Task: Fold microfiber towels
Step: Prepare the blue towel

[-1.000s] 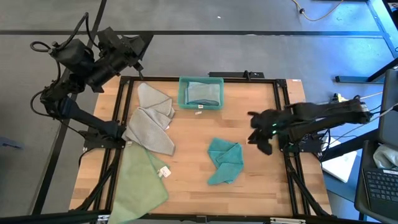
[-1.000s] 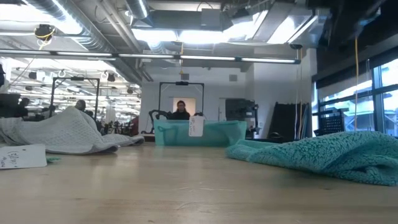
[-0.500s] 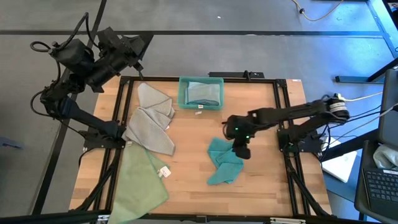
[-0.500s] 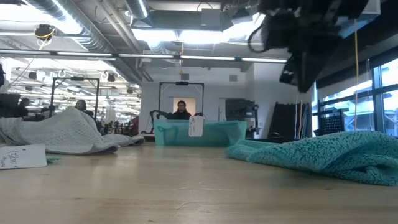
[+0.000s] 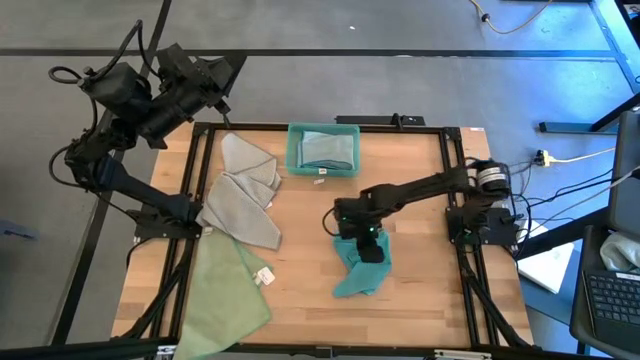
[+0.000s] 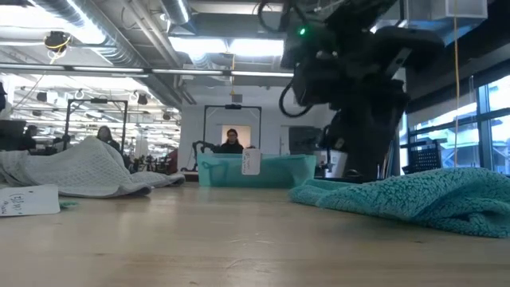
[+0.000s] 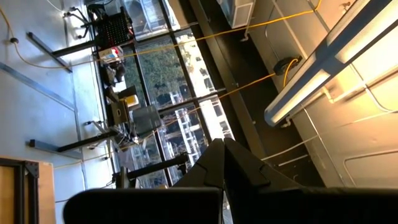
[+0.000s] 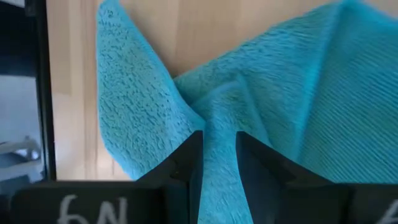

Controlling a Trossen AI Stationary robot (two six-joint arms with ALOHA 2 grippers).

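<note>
Wooden table (image 5: 300, 250), glass-walled workshop behind

Teal plastic bin (image 5: 323, 150) stands at the far edge of the wooden table (image 5: 310, 260), a white tag (image 6: 251, 162) on its near wall. A seated person (image 6: 231, 142) is visible beyond the bin.

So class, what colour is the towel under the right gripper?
Teal towel, clearest in the right wrist view.

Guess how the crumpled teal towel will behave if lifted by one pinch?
The teal towel lies in soft folds, so it will likely drape and hang limp. Its fuzzy pile, clear between the right claw fingers, suggests decent grip, little slipping. Probably light; the loose end may drag on the table.
</note>
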